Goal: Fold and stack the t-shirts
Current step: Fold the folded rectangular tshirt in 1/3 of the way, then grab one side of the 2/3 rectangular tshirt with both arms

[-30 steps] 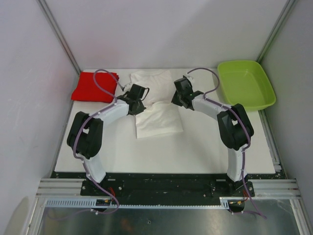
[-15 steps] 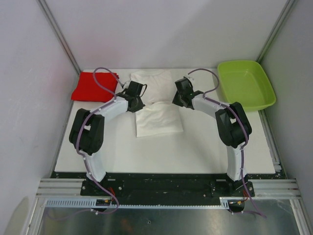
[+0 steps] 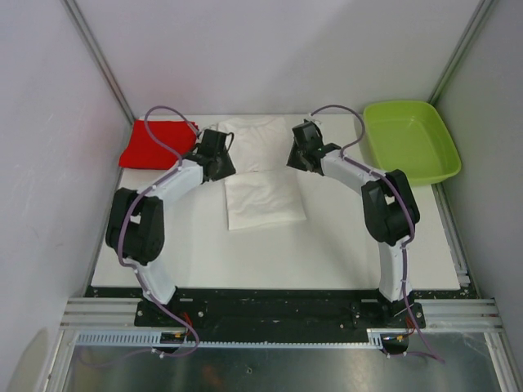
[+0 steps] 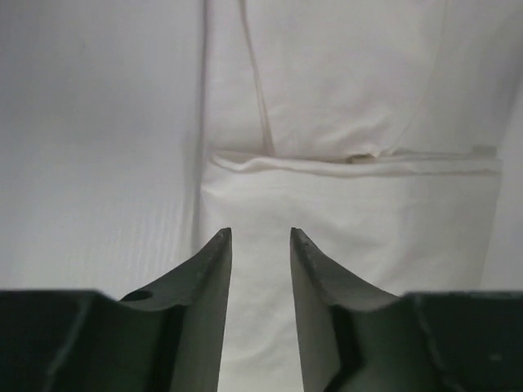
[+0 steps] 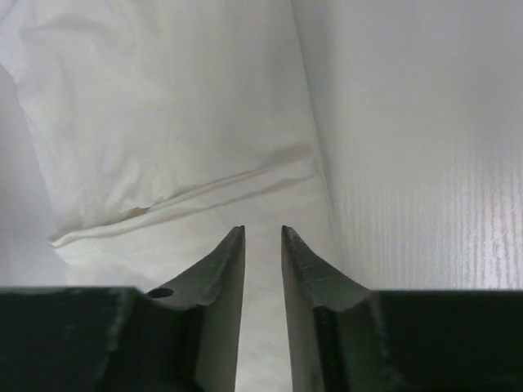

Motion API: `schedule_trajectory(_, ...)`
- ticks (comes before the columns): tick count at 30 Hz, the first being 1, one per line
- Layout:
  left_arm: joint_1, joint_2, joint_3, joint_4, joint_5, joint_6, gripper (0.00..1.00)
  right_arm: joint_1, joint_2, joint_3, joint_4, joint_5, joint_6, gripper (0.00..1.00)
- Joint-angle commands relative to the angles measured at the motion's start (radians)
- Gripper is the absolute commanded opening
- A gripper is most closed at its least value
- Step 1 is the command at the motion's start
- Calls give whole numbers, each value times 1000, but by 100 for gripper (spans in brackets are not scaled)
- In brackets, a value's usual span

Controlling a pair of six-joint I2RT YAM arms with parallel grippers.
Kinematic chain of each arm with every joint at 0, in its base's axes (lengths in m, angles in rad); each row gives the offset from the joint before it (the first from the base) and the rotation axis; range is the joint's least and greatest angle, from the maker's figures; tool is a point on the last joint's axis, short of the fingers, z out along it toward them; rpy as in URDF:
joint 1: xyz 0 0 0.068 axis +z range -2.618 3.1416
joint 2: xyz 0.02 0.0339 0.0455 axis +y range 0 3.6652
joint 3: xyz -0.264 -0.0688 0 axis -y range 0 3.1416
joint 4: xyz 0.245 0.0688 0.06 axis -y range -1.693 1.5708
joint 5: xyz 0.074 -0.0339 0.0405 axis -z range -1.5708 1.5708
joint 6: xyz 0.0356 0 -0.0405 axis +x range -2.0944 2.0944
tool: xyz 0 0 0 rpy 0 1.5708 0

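left gripper [image 4: 257, 234] and right gripper [image 5: 261, 229] angle inward over the white shirt [image 3: 260, 196], jaws slightly parted, gripping nothing.

Claw [image 5: 262, 231] (narrow gap) above white t-shirt [image 5: 163, 122]

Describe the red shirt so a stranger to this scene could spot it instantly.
On the white table, look to the far left corner. The red t-shirt lies there, beside the white t-shirt; it is the only red cloth in view.
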Motion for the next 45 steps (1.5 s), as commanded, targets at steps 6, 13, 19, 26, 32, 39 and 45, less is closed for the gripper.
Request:
schedule_trajectory(6,-40,41,-15,72,231,15,11,43,36,0,21,-123,-51,8)
schedule_trajectory(13,-20,159,47,88,252,2,3,29,140,90,2,-143,-78,3)
schedule_trajectory(19,34,214,88,87,235,20,3,-17,217,149,-31,-176,-84,0)
schedule_trajectory(26,62,177,71,89,253,41,5,-34,190,148,-58,-177,-77,0)
schedule_trajectory(32,57,-20,-89,90,307,23,17,-22,50,112,-141,-170,-61,0)
schedule_trajectory(39,0,-249,-382,123,369,-27,20,40,-146,-182,-121,-202,-17,1)
schedule_trajectory(45,-31,-292,-495,160,356,-60,12,73,-207,-325,-95,-217,2,0)
